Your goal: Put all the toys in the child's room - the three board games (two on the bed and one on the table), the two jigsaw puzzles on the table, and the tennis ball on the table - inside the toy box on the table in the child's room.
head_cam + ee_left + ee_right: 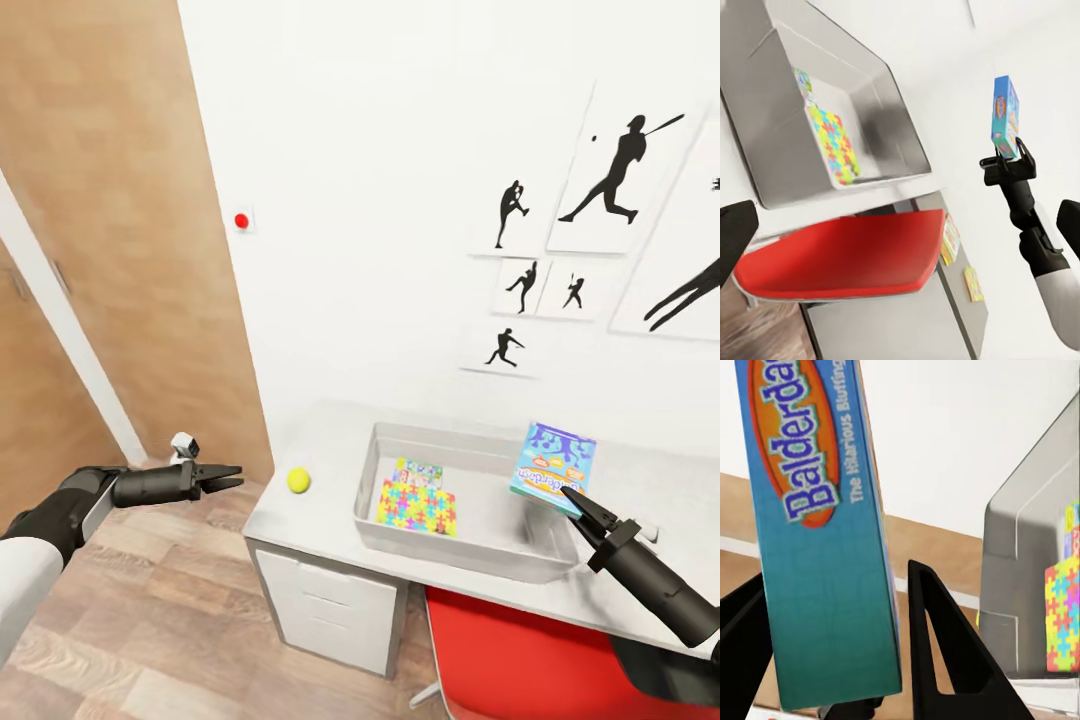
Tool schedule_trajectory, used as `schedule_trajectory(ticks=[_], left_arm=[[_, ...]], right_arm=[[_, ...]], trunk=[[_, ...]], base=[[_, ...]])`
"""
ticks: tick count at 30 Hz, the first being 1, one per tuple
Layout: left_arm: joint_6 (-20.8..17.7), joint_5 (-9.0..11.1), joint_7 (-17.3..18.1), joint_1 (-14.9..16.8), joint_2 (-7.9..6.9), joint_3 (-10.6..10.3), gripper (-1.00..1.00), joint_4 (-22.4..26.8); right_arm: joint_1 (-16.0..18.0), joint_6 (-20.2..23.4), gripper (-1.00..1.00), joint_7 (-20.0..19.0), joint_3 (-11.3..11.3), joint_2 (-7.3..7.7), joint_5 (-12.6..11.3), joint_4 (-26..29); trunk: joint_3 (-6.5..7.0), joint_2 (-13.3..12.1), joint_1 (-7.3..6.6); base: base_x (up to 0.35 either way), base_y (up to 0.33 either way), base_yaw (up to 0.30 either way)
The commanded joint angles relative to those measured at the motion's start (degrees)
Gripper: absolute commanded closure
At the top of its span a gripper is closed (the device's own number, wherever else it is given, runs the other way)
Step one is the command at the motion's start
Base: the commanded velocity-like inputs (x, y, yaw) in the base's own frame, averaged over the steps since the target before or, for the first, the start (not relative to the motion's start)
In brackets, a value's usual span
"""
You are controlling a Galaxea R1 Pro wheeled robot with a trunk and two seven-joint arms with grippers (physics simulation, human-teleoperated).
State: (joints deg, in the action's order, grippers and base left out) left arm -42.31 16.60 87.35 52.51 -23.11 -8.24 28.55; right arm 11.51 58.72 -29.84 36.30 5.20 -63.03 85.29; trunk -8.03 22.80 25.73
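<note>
- Sitting at lower centre of the head view, the table carries the toy box, open top ready for loading.
- Board game, lower right, is pinched by the right gripper above the bin's right end, likely for dropping in.
- Jigsaw puzzles lie flat inside.
- Tennis ball sits on the table, just beside the bin.
- Left gripper, lower left, fingers wide open, holding nothing.
</note>
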Motion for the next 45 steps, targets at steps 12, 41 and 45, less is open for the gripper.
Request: schedule_trajectory(ticks=[12,41,45], left_arm=[[-0.41,0.27,0.19,0.05,-0.09,-0.39,-1.00,0.01],[-0.41,0.24,0.22,0.05,-0.12,-0.37,-1.00,0.01],[-0.41,0.28,0.27,0.05,-0.17,-0.37,-1.00,0.01]], right_arm=[[0.09,0.25,1.00,-0.45,0.09,-0.02,0.19,-0.03],[0.09,-0.17,1.00,-0.40,-0.18,-0.10,0.20,0.06],[0.09,-0.18,1.00,-0.39,-0.27,-0.10,0.23,0.07]], trunk=[[-0.12,0.12,0.06],[-0.12,0.12,0.06],[-0.12,0.12,0.06]], base=[[0.065,0.000,-0.277],[0.059,0.098,-0.044],[0.057,0.000,0.151]])
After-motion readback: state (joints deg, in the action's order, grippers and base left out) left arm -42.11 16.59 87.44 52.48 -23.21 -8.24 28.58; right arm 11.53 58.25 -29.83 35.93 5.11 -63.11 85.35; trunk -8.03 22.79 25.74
